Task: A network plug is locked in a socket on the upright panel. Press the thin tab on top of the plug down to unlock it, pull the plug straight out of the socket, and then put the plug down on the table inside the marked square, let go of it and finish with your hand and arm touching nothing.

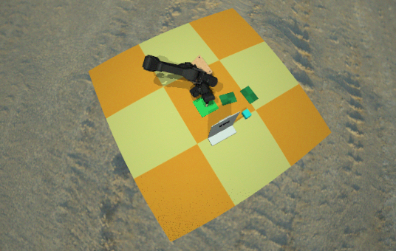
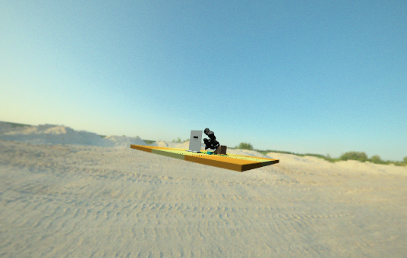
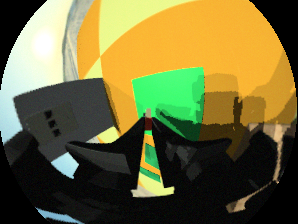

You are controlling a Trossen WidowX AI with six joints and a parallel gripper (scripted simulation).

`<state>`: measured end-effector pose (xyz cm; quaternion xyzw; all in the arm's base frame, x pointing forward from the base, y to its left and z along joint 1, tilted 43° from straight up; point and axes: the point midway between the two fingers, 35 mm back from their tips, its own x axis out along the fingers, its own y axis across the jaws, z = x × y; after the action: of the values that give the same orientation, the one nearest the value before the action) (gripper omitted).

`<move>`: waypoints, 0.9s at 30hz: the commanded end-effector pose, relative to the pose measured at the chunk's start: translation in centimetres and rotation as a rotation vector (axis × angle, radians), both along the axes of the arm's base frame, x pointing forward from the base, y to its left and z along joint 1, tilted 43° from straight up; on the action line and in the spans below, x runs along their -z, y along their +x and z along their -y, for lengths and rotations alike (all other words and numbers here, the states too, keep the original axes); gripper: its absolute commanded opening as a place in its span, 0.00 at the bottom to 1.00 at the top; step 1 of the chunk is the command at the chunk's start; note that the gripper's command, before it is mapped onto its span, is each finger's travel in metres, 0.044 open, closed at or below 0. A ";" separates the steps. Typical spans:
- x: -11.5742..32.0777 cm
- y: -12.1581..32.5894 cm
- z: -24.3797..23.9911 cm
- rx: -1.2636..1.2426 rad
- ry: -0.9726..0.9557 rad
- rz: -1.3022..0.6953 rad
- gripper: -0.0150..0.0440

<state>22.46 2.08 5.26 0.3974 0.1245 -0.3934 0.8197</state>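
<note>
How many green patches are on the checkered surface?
3: one bright green, beneath the gripper in the top view; two darker, one beside it, one farther along. The arm could hide others.

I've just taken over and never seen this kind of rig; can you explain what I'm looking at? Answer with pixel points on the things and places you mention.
One black arm with two closing fingers: the gripper (image 1: 207, 103) (image 3: 148, 119). The first picture looks down from above, the second from the side, low and far off; the third rides on the wrist.

On the orange and yellow checkered surface (image 1: 152, 131) stand a grey upright panel (image 1: 223, 126) (image 2: 195, 140) (image 3: 65, 112) and a cyan block (image 1: 247, 114). A bright green square (image 1: 201, 107) (image 3: 170, 90) and two darker green patches lie flat.

The fingers are shut on a small, partly red piece, probably the plug (image 3: 148, 123).
</note>
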 end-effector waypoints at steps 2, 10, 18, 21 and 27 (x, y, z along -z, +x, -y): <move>0.5 -0.1 0.5 -0.001 -0.005 -0.008 0.25; 1.0 -0.1 1.1 -0.003 -0.007 -0.005 0.25; 1.1 0.0 1.3 -0.004 -0.009 -0.003 0.25; 1.1 0.1 1.4 -0.004 -0.009 -0.003 0.25; 1.2 0.3 1.5 -0.004 -0.009 -0.003 0.25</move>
<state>22.76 0.75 4.24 0.3959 0.1219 -0.3912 0.8218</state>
